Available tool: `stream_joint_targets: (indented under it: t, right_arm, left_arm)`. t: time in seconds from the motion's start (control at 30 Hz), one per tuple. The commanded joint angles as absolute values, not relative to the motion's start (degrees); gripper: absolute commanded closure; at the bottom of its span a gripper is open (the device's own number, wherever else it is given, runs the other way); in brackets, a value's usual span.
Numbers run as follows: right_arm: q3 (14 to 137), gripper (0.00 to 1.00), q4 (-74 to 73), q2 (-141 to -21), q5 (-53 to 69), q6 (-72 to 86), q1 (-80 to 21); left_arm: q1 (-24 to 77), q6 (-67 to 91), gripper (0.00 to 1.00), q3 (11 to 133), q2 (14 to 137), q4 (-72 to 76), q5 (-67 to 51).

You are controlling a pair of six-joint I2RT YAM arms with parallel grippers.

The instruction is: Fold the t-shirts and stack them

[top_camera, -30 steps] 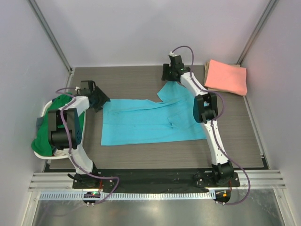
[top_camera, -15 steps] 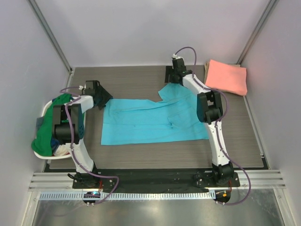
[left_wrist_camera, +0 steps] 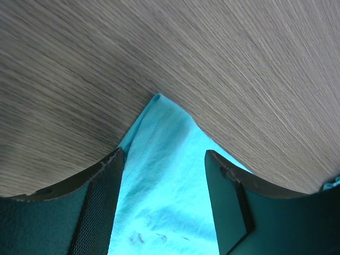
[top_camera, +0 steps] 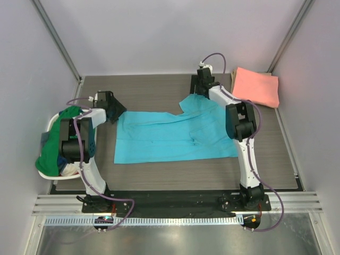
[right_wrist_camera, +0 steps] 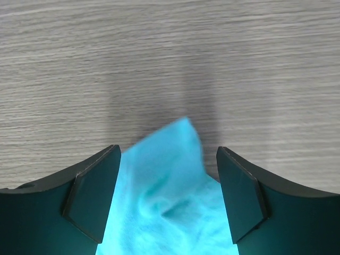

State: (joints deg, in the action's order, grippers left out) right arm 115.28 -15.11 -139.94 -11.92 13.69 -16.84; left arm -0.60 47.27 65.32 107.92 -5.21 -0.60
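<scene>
Fold step, I reckon, w/ the sky-blue t-shirt [top_camera: 170, 135] as the one in hand. It lies spread flat on the table [top_camera: 149, 90] at mid-frame in the top view, one sleeve poking toward upper right. The salmon-pink t-shirt [top_camera: 256, 86] is already folded at upper right, well apart. The green t-shirt [top_camera: 53, 151] is heaped in the white basket [top_camera: 54, 118] at left.

My left gripper [left_wrist_camera: 162, 154] sits at the blue shirt's upper-left corner. Jaws are apart and nothing is pinched. In the wrist view the corner tip runs up between the fingers [left_wrist_camera: 103, 186] w/ bare wood beyond. My right gripper [right_wrist_camera: 167, 151] is at the sleeve tip, jaws spread wide and released too, w/ cloth bunched low-centre between them.

Next, prob: drop both lower and close on corner and sleeve tip together, then carry that edge toward frame bottom. Need enough cloth in each bite. The left corner is thin, and the sleeve is rumpled so it could slip. Keep both sides level or the fold skews.
</scene>
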Motion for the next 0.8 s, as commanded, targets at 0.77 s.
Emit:
stream_joint_targets:
  t: [0.77]
  right_arm:
    - [126.1, 0.48, -16.7, -143.9, -9.7, 17.1, -16.1]
  left_arm:
    - [-0.5, 44.6, 0.36, 65.9, 106.3, -2.7, 5.6]
